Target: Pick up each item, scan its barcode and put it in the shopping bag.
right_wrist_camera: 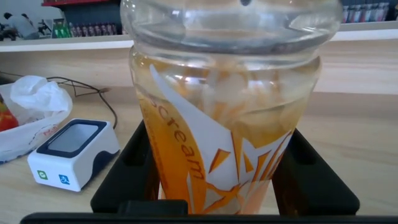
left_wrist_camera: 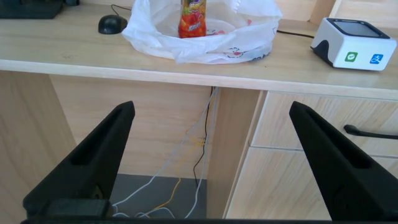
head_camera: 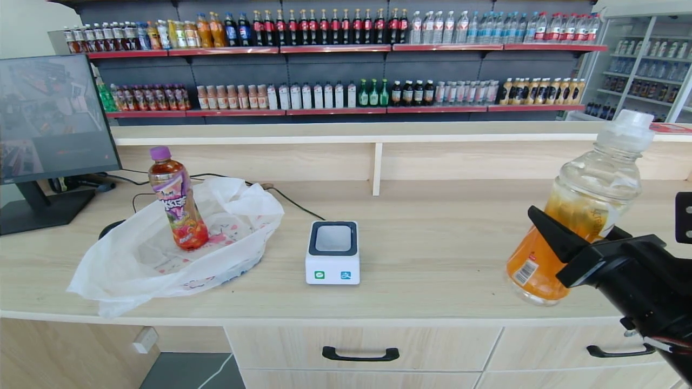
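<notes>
My right gripper (head_camera: 573, 243) is shut on an orange drink bottle (head_camera: 576, 216) with a white cap, held tilted above the counter's right end; its barcode (head_camera: 525, 272) faces my head camera. Up close, the orange drink bottle (right_wrist_camera: 227, 124) sits between the black fingers (right_wrist_camera: 134, 162). A white scanner (head_camera: 332, 252) with a dark window rests mid-counter; it appears again as the scanner (right_wrist_camera: 74, 152) and scanner (left_wrist_camera: 354, 43). A purple-capped red drink bottle (head_camera: 177, 200) stands upright in the white shopping bag (head_camera: 135, 259) at left. My left gripper (left_wrist_camera: 211, 162) hangs open below the counter edge, in front of the cabinet.
A monitor (head_camera: 51, 119) on a stand occupies the counter's far left, with a black mouse (left_wrist_camera: 112, 23) and cables (head_camera: 292, 204) beside the bag. Shelves of bottles (head_camera: 335, 59) line the back wall. Drawers with black handles (head_camera: 360, 354) run under the counter.
</notes>
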{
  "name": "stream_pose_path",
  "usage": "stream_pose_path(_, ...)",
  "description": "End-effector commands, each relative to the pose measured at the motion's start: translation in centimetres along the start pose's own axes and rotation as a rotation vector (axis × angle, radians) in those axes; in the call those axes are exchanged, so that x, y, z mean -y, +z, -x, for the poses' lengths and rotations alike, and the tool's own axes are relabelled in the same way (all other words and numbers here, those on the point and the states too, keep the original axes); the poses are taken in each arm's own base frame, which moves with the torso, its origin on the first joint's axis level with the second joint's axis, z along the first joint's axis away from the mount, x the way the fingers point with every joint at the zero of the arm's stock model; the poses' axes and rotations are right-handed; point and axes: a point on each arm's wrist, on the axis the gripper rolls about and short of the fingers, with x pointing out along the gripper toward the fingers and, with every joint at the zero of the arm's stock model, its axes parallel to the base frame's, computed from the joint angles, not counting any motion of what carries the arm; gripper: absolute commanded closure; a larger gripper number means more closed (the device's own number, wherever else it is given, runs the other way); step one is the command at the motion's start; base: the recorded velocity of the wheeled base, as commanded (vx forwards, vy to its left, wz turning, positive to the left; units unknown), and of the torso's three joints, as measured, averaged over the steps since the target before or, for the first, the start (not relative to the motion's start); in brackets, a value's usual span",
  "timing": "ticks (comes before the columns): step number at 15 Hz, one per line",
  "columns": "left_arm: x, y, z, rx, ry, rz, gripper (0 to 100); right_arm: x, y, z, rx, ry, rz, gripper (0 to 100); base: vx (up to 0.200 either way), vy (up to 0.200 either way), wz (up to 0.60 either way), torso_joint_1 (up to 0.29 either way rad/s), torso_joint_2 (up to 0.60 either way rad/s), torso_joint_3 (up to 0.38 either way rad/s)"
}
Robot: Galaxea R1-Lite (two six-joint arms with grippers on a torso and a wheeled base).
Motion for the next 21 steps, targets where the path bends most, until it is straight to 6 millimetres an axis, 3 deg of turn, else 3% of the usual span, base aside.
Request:
stream_pose_path(1, 0.0, 0.0, 0.0, 0.000, 0.000, 0.000, 0, -0.3, -0.2, 1.0, -0.020, 0.027, -0.007, 100, 0.000, 0.000, 0.00, 0.000, 0.00, 0.000)
stream_pose_path(4, 0.0, 0.0, 0.0, 0.000, 0.000, 0.000, 0, -2.3, -0.4, 0.9, -0.034, 0.129, -0.080, 100, 0.000, 0.000, 0.00, 0.000, 0.00, 0.000)
stream_pose_path(9, 0.0, 0.0, 0.0, 0.000, 0.000, 0.000, 0, -3.7, -0.1, 0.3, -0.038, 0.379, -0.190, 100, 0.000, 0.000, 0.00, 0.000, 0.00, 0.000)
stream_pose_path(12, 0.0, 0.0, 0.0, 0.000, 0.000, 0.000, 0, -4.2, 0.4, 0.1, -0.032, 0.494, -0.243, 100, 0.000, 0.000, 0.00, 0.000, 0.00, 0.000)
stream_pose_path(14, 0.0, 0.0, 0.0, 0.000, 0.000, 0.000, 0, -5.7, 1.3, -0.1, -0.012, 0.570, -0.333, 100, 0.000, 0.000, 0.00, 0.000, 0.00, 0.000)
stream_pose_path(21, 0.0, 0.0, 0.0, 0.000, 0.000, 0.000, 0, -7.9, 2.4, -0.1, -0.043, 0.674, -0.555, 100, 0.000, 0.000, 0.00, 0.000, 0.00, 0.000)
